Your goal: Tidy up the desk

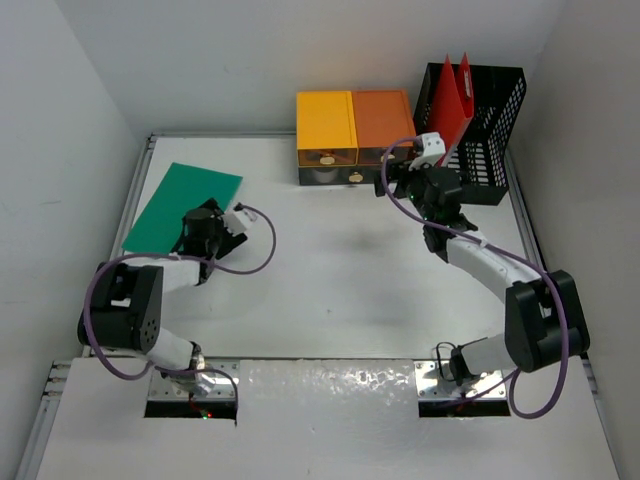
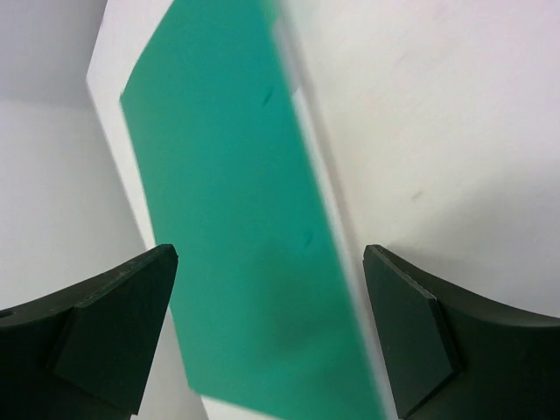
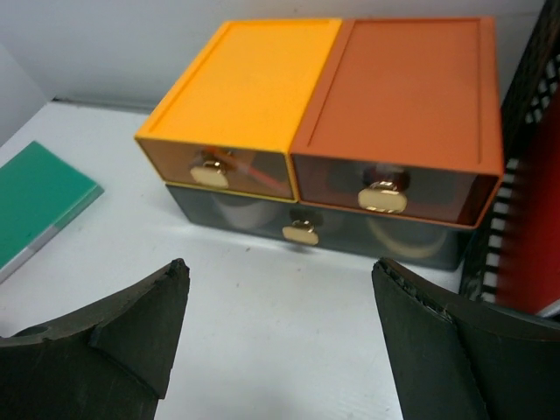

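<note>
Fingers (image 2: 114,332) of the left end effector (image 2: 269,258) are standing wide apart, released and gripping nothing, poised over the near end of the green folder (image 1: 186,196). That folder is lying flat on the tabletop (image 1: 330,290), which is spanning the whole scene between its rails. Whether a fingertip is already touching the cover is hard to say, since the wrist view is blurred. Judging by the pose, picking up the folder is the step in hand. Being thin and flat, it is probably calling for one finger to slide under its right long edge, low and slow, before closing. On the right, the right end effector (image 3: 280,267) is also hanging released, facing the orange-and-yellow drawer unit (image 1: 355,135). Farther right, the black mesh rack (image 1: 485,110) is holding a red folder (image 1: 448,95). Bare surface is showing across the middle for moving, while the left rail (image 1: 137,190) is running close beside the green folder.
</note>
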